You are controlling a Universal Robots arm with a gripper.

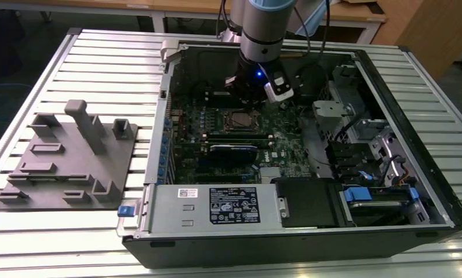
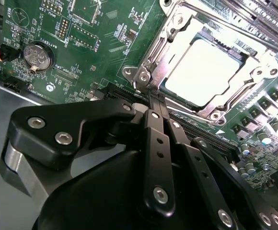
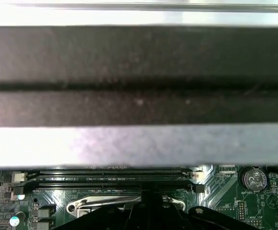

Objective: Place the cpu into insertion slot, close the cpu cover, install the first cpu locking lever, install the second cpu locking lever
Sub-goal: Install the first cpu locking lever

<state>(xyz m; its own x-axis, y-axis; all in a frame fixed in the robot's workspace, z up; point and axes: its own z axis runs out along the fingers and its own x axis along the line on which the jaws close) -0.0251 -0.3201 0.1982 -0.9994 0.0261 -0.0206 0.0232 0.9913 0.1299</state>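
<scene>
The cpu (image 2: 207, 71) lies flat in the motherboard socket, its pale metal top showing through the window of the cpu cover (image 2: 173, 36), which is folded down over it. A thin locking lever (image 2: 242, 92) runs along one side of the socket. My gripper (image 2: 154, 98) is shut, fingertips together with nothing visible between them, right at the socket's corner by a screw. In the exterior view the gripper (image 1: 246, 99) hangs just behind the cpu (image 1: 237, 120). In the first wrist view the gripper (image 3: 146, 203) sits over the socket's silver frame (image 3: 88, 205).
The open computer case (image 1: 416, 231) lies on a slatted metal table (image 1: 99, 58). A labelled power supply box (image 1: 215, 205) fills the case's front. Drive cages and cables (image 1: 355, 139) crowd the exterior view's right. A grey fixture (image 1: 76, 156) stands at its left. Memory slots (image 3: 110, 179) and a coin battery (image 2: 36, 55) flank the socket.
</scene>
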